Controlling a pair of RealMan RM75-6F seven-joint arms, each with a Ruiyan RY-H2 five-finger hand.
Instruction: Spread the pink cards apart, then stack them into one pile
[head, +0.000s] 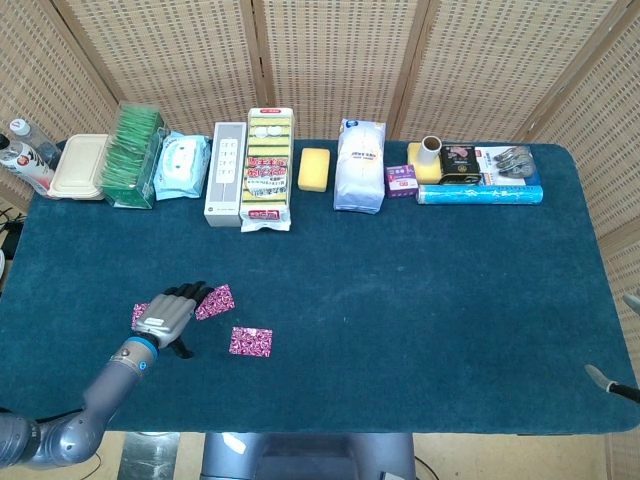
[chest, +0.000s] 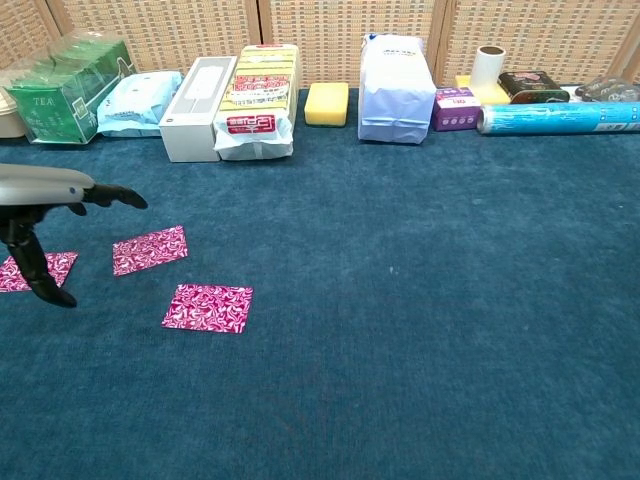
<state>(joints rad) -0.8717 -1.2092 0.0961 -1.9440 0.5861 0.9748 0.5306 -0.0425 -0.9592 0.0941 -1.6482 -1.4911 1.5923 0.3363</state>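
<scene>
My left hand (chest: 45, 200) hovers released, fingers spread, above three pink cards (chest: 150, 249) lying apart on the bench (chest: 420, 300) beneath it.

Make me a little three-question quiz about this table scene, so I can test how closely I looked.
1. How many pink cards lie on the blue cloth?
2. True or false: the left hand is holding a card.
3. Which card is nearest the table's front edge: A, the left card; B, the middle card; C, the right card?

Key: 1. Three, lying apart. 2. False; it hovers above them with nothing in it. 3. C.
</scene>
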